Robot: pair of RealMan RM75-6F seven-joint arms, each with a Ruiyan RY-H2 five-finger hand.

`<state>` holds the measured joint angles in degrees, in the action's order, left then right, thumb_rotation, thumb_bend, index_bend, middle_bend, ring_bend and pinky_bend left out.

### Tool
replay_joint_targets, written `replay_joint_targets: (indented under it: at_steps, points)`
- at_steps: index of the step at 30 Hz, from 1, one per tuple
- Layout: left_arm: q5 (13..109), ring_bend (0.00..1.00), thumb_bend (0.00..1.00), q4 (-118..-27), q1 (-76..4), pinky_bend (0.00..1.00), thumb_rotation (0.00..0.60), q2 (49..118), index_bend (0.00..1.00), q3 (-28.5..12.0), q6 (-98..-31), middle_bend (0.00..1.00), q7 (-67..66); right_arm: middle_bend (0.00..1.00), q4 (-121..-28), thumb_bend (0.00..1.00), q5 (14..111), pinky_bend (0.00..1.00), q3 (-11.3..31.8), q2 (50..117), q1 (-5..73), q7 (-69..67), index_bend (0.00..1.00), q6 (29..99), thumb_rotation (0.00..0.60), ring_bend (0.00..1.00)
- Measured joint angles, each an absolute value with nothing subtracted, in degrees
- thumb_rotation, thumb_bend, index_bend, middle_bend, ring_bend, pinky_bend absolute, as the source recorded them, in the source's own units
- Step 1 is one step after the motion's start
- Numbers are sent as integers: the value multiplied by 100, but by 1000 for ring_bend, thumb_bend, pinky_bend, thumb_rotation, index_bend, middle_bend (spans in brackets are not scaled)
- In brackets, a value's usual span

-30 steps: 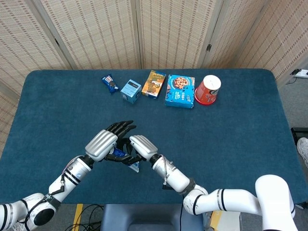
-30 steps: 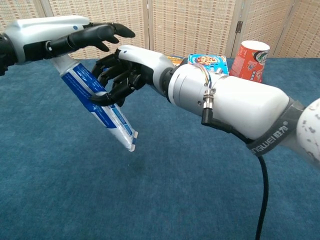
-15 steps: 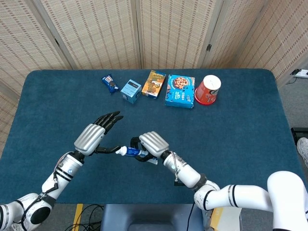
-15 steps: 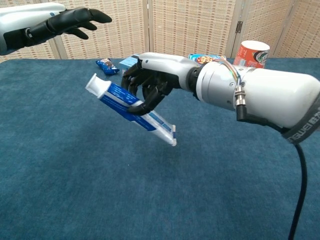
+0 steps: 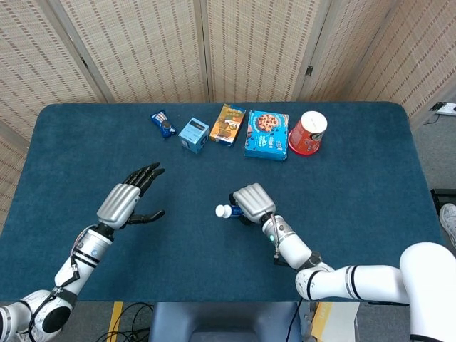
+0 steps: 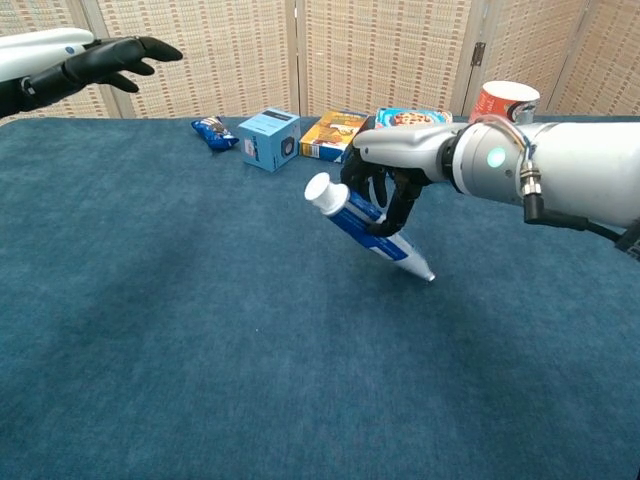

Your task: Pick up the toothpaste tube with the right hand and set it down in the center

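Chest view: right hand [image 6: 392, 187] has its dark fingers wrapped around the middle of the blue-and-white toothpaste tube [image 6: 368, 227], firm grasp, tube held clear of the dark blue carpeted table [image 6: 200, 350]. Tube is tilted, white cap end up and toward the robot's left, flat crimped tail pointing down toward the cloth; can't tell whether the tail tip touches the surface. Head view puts the same right hand [image 5: 253, 204] roughly mid-table, slightly toward the robot's side, with only the white cap and a bit of blue of the tube [image 5: 226, 211] sticking out on the left from under the silver back of the hand. Left hand [image 5: 128, 201] is off to the left, well apart from the tube, fingers spread and extended, thumb out to the side, holding nothing; in chest view its dark fingers [image 6: 110, 60] and white wrist show at the top left edge, raised above the table. Along the far edge sit a small dark blue snack packet [image 5: 162, 123], a light blue small carton [image 5: 193, 135], an orange-brown box [image 5: 228, 124], a blue cookie box [image 5: 266, 134] and a red paper cup standing upright, all well apart from both hands.
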<state>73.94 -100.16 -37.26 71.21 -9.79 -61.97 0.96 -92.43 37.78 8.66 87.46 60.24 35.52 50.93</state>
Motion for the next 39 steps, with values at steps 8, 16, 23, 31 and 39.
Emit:
replay_joint_targets:
  at_steps: [8, 16, 23, 31, 39]
  points:
    - [7295, 42, 0, -9891, -3601, 134, 0, 7095, 0, -973, -6241, 1, 159, 11, -9377, 398, 3441, 239, 801, 8599, 6088, 3618, 0, 5140, 600, 23]
    - [7434, 42, 0, -9609, -3323, 133, 143, 7032, 0, -944, -6609, 1, 333, 156, -9992, 409, 4517, 232, 912, 7806, 5492, 2657, 0, 5469, 600, 83]
    - [7369, 49, 0, -9421, -2958, 133, 564, 6864, 5, -892, -6969, 1, 302, 180, -10589, 433, 5888, 232, 645, 6518, 4508, 1867, 0, 6134, 600, 95]
    - [7133, 49, 0, -9336, -2429, 133, 600, 6594, 30, -731, -7378, 2, -175, 190, -10571, 432, 7490, 231, 27, 5714, 3100, 689, 11, 7355, 600, 115]
    - [7023, 49, 0, -9463, -1829, 133, 600, 6510, 37, -570, -7996, 9, -467, 206, -9849, 396, 8396, 232, -443, 5685, 1790, -325, 16, 8651, 600, 117]
